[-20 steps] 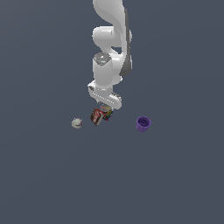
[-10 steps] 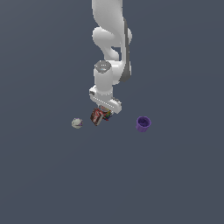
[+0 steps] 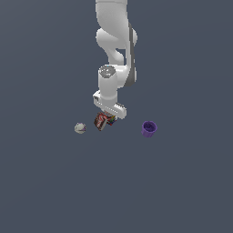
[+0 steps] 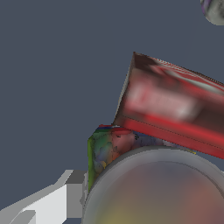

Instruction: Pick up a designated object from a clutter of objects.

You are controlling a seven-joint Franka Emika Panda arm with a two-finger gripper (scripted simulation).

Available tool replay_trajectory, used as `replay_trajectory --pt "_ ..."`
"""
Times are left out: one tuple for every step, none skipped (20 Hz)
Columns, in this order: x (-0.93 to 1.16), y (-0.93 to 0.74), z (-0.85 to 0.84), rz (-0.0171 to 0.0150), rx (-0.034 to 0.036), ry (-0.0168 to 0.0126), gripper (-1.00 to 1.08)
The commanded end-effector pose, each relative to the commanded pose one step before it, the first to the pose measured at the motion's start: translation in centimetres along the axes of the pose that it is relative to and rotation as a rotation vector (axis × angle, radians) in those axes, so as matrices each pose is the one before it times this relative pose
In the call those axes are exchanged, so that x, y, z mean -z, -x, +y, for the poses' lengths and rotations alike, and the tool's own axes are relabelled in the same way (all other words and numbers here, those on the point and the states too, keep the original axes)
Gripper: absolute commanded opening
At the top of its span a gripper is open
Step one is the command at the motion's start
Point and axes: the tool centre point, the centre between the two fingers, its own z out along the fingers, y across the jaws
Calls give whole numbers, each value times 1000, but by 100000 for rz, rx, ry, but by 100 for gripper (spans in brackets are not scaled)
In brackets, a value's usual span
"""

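The designated object [image 3: 111, 120], a small multicoloured block, lies under my hand, mostly hidden in the exterior view. In the wrist view the block [image 4: 108, 148] shows green, red and blue patches. It rests against the red-and-white box [image 4: 175, 105]. My gripper [image 3: 109, 116] hangs low right over block and box [image 3: 101, 122]. One white finger [image 4: 70, 192] stands just beside the block's green side, well off centre, so the jaws look open. A big blurred round shape [image 4: 157, 192] hides the other finger and part of the block.
A greyish-white ball [image 3: 80, 128] lies to the exterior view's left of the box, also in the wrist view [image 4: 214, 11]. A purple cup [image 3: 149, 129] stands upright to the exterior view's right, apart from the pile. The floor is flat dark grey.
The arm has lowered, bringing the gripper down onto the block and box. The ball, cup and box have not moved.
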Motion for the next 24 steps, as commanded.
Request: replay_trajectory --pt "-17 -31 7 30 -34 -5 -100" --pt "0 0 0 0 0 0 -100" --pt "0 0 0 0 0 0 -100" --pt "0 0 0 0 0 0 -100" --pt "0 0 0 0 0 0 -100" --pt "0 0 0 0 0 0 -100" --pt "0 0 0 0 0 0 -100" --pt "21 24 1 0 0 0 -100" --pt "19 -4 5 0 0 0 -100" --pt "56 -13 16 0 0 0 -100" --pt "94 -21 27 0 0 0 -100" --pt "131 -30 38 0 0 0 -100" --pt "169 -39 50 0 0 0 -100" --pt "207 -47 61 0 0 0 -100" --pt "245 -56 72 0 0 0 -100" --pt "284 -65 83 0 0 0 -100" --pt "314 -70 83 -45 41 -33 -100" --pt "364 -83 106 0 0 0 -100" --pt "403 -92 117 0 0 0 -100" --pt "441 -101 128 0 0 0 -100" --pt "479 -110 139 0 0 0 -100" --pt "517 -119 150 0 0 0 -100" --pt "555 -128 160 0 0 0 -100" --pt "592 -142 183 -28 -17 -61 -100"
